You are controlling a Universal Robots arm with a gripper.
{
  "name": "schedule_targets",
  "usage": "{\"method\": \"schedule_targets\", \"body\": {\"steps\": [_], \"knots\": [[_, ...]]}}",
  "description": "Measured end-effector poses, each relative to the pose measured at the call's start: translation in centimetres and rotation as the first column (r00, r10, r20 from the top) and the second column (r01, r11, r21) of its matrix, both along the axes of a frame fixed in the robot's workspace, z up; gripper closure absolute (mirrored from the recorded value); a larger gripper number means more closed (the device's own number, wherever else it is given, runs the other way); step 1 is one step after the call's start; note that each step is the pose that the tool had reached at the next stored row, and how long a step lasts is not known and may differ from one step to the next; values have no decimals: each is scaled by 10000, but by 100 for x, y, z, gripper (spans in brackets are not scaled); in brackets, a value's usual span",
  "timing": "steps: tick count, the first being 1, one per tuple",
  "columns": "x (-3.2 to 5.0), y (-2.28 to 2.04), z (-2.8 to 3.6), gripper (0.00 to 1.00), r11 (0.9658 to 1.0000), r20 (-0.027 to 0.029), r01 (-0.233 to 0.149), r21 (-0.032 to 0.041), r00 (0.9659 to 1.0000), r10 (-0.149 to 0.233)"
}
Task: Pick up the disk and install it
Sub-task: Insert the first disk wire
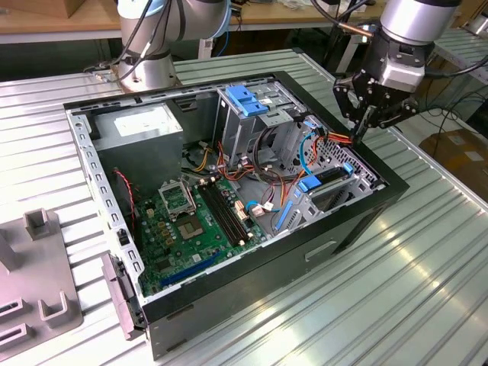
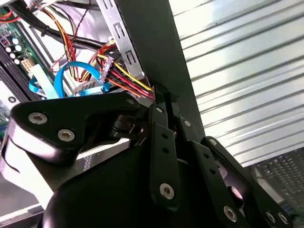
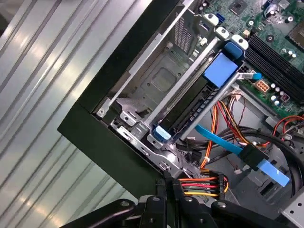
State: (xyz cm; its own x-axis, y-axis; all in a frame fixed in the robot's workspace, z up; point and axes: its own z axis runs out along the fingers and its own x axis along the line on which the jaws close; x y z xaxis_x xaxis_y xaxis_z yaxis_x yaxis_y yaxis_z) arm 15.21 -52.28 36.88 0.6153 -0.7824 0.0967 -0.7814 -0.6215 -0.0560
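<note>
While the flat grey blue-railed disk [image 3: 190, 107] sat in its metal bay [image 3: 164, 78], the closed gripper [image 1: 355, 137] held coloured wires [image 3: 202, 184].

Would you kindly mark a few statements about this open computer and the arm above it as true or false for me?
1. The computer case lies open on a ribbed metal table. True.
2. The pincer holds a bundle of red, yellow and black wires. True.
3. The disk is held by the pincer above the table. False: it sits in a metal bay inside the case, apart from the pincer.
4. The motherboard lies on the table beside the case. False: it is inside the case.
5. A blue latch tops the drive cage. True.
</note>
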Motion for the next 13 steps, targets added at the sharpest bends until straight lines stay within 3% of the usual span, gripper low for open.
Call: {"method": "schedule_targets", "body": {"steps": [4,10,11,13], "knots": [[0,0,-3,84,9969,0,792,0,9969,-792],[0,0,-7,84,9830,0,1837,0,9830,-1837],[0,0,-9,84,9784,-1,2066,0,9784,-2066],[-43,-3,-9,84,9772,0,2121,0,9772,-2121]]}}
